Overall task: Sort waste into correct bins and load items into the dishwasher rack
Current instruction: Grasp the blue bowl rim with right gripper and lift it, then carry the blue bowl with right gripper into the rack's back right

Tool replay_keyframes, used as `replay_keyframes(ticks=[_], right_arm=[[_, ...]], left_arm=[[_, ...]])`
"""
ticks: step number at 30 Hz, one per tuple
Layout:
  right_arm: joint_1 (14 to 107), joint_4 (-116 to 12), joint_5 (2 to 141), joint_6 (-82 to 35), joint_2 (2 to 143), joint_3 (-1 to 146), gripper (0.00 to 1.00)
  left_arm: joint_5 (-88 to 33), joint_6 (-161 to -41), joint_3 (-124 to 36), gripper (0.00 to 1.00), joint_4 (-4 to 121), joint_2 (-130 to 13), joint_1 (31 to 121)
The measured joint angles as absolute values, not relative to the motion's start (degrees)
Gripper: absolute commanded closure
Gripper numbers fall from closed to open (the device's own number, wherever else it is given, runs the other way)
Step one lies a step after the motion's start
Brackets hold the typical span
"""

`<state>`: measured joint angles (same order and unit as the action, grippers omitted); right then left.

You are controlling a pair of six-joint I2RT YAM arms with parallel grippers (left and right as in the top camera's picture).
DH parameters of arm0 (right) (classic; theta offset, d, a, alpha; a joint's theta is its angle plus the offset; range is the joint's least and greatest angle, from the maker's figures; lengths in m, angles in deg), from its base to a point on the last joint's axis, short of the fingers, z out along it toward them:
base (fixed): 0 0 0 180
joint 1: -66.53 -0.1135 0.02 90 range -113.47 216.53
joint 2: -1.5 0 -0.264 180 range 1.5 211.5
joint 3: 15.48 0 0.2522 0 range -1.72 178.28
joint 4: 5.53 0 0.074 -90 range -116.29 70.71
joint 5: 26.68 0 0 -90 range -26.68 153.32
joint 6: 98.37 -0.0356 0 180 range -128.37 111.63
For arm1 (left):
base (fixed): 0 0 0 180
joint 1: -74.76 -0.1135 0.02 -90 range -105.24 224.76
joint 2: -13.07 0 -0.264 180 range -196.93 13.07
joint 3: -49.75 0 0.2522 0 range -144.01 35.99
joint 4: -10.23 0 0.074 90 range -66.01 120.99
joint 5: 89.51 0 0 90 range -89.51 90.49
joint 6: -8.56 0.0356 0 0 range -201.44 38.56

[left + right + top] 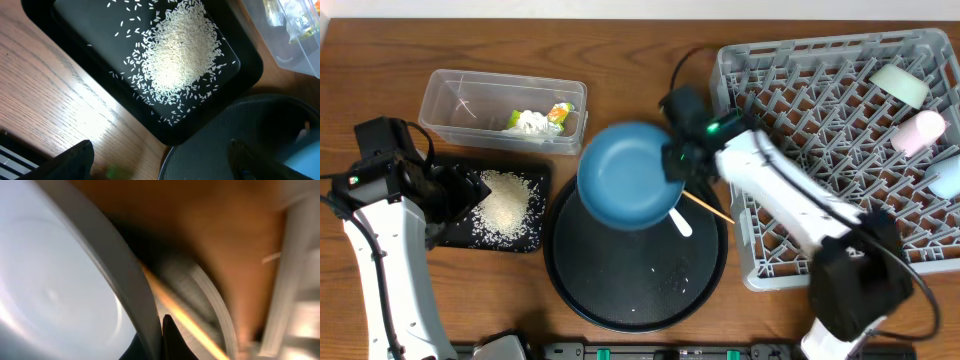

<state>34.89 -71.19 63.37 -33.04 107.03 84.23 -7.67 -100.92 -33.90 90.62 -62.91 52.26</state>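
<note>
**Q:** Where is the plate, and which way does it face?

**A:** Start low in the frame with the round black tray (620, 295). The medium blue plate (625, 175) sits over its upper-left edge, hollow side up. It is round, so it has no long axis. From under its lower right a white spoon (681, 223) and a chopstick (710, 209) both slant down to the right.

**Q:** And your arms?

**A:** Your right arm reaches up-left from the lower right, and your right pincer (676, 160) is clamped on the plate's right rim. Your left pincer (160, 147) gapes wide and holds nothing, above the black rectangular tray (450, 235) of rice (505, 205) on the tabletop (380, 60).

**Q:** How does the plate look?

**A:** It is smooth and glossy. Farther up are the clear tub (450, 100), holding the tissue (528, 122) and wrapper (561, 113), and the rack (820, 110).
</note>
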Motion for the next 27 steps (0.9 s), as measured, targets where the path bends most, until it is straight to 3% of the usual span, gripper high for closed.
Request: replay_keyframes(ticks=[9,27], right_arm=[[46.04,-71.13,46.83,-21.04,103.43,96.98,0.99],[73.16,-44.11,22.87,8.75,103.43,98.51,0.99]], left_arm=[[-7.67,-100.92,-33.88,0.14,90.62,-62.91,52.26],[-7.65,-100.94,-33.85,0.14,90.62,-62.93,52.26]])
